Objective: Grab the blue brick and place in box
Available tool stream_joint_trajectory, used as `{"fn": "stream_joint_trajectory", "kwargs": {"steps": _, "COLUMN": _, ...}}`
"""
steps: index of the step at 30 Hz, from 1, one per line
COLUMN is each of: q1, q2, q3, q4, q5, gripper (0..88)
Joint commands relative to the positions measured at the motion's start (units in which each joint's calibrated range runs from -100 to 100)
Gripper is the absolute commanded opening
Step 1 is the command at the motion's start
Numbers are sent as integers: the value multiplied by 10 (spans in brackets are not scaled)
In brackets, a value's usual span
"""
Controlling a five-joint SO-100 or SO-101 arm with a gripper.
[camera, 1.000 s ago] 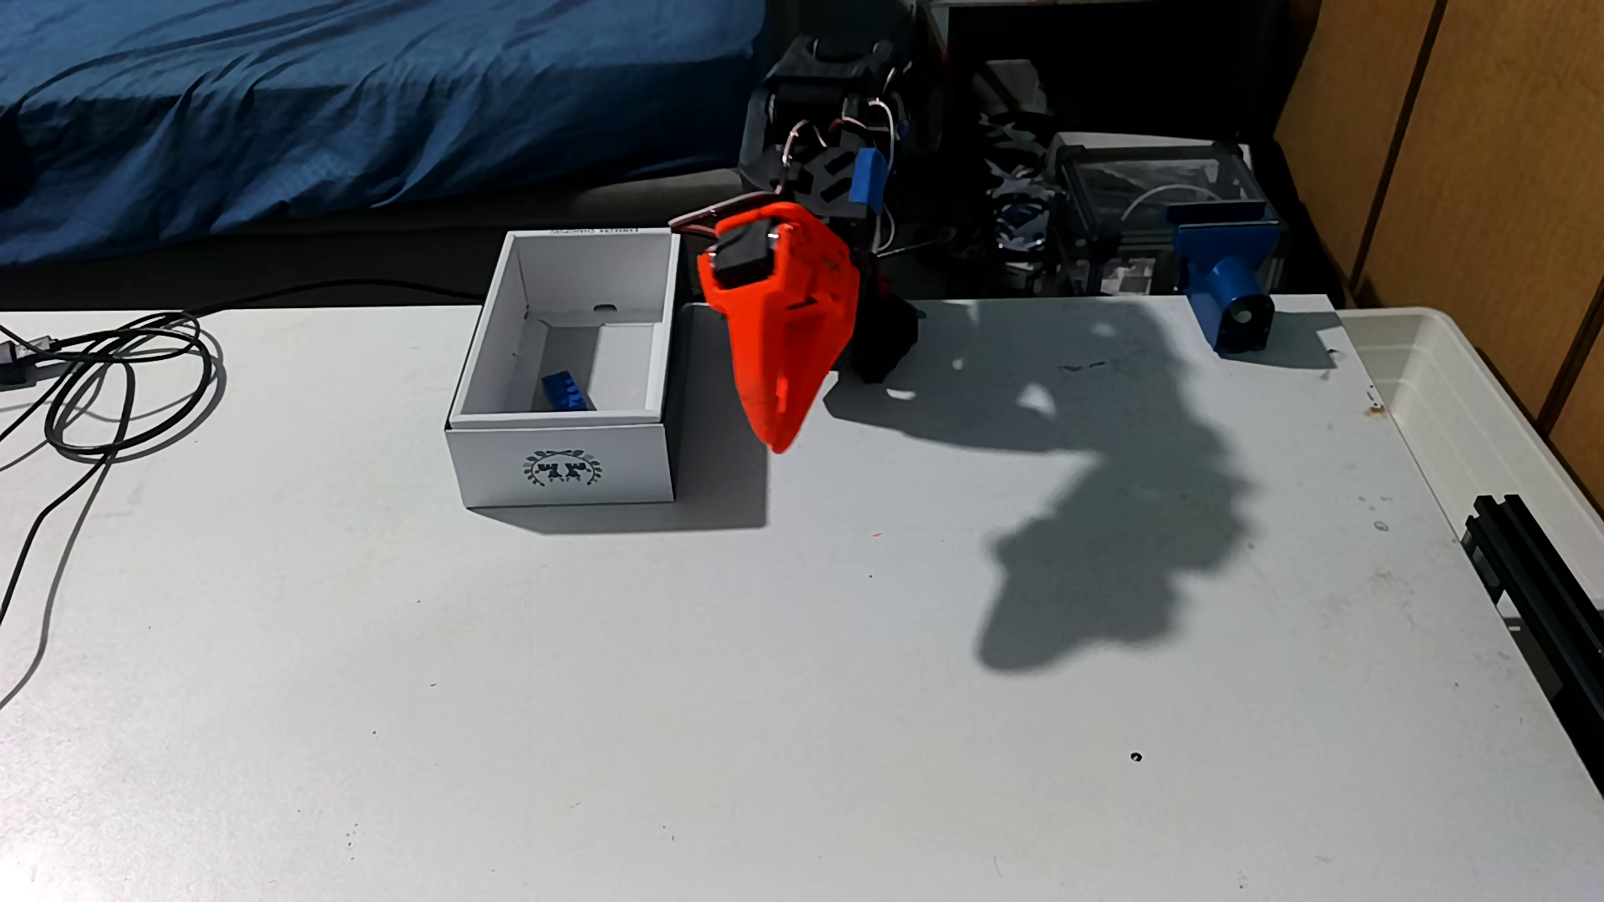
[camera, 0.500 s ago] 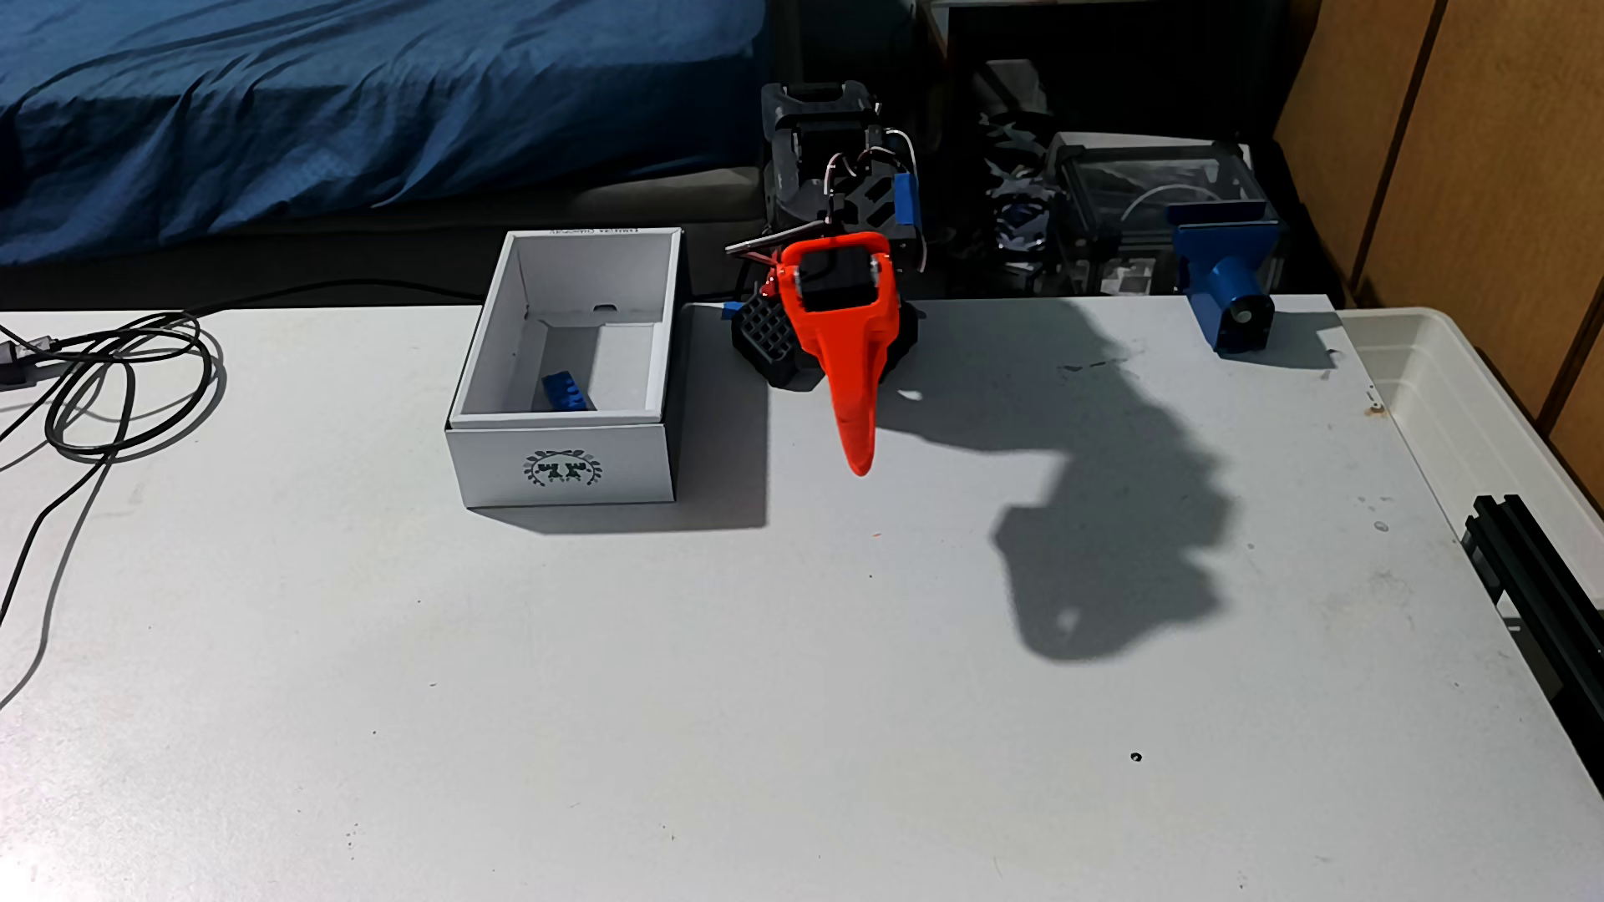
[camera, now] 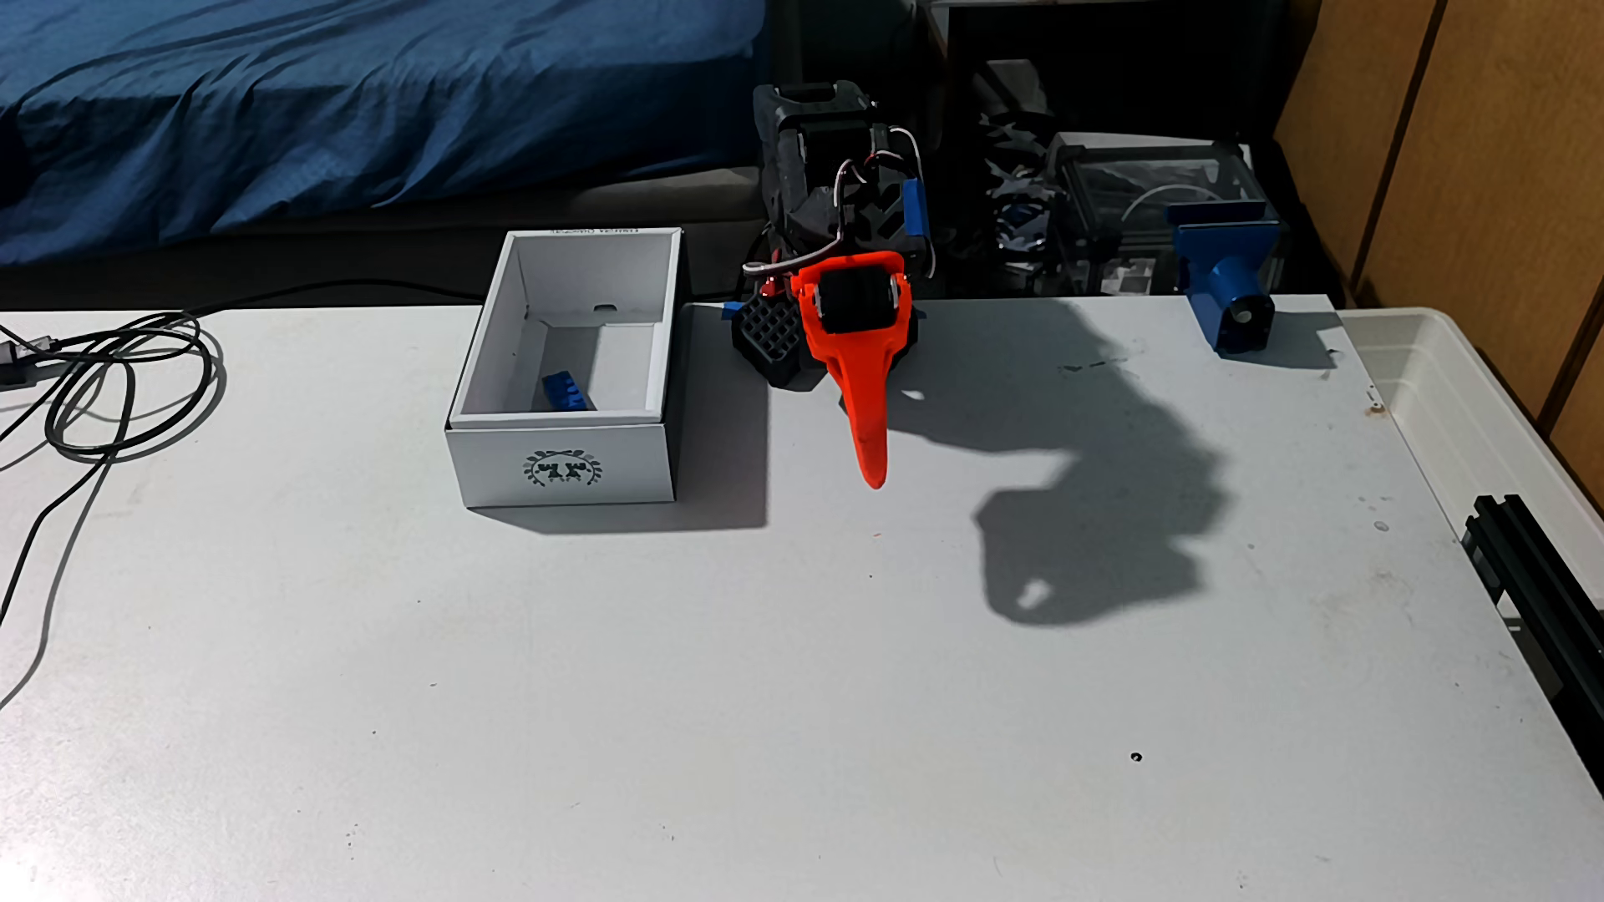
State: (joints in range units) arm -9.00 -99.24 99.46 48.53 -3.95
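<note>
In the fixed view the blue brick (camera: 568, 393) lies on the floor of the white box (camera: 562, 464), near its front wall, partly hidden by that wall. The box stands open-topped on the table, its black wreath emblem facing the camera. To the right of the box hangs my orange gripper (camera: 873, 479), pointing down over bare table near the black arm base. Its two fingers lie together into one narrow tip, shut with nothing between them.
Coiled black cables (camera: 121, 382) lie at the table's left edge. A blue clamp-like part (camera: 1228, 286) sits at the back right, a long translucent tub (camera: 1475, 416) along the right edge. Blue bedding (camera: 347, 104) lies behind the table.
The gripper has swung from beside the box's right wall further right, turned edge-on and dropped a little lower. The brick has stayed inside the box.
</note>
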Motion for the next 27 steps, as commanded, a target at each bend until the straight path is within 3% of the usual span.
{"fn": "stream_joint_trajectory", "kwargs": {"steps": 1, "q1": -2, "q2": -8, "q3": -2, "q4": 30, "q5": 3, "gripper": 14}}
{"fn": "stream_joint_trajectory", "kwargs": {"steps": 27, "q1": -1, "q2": -8, "q3": -2, "q4": 35, "q5": 2, "gripper": 10}}
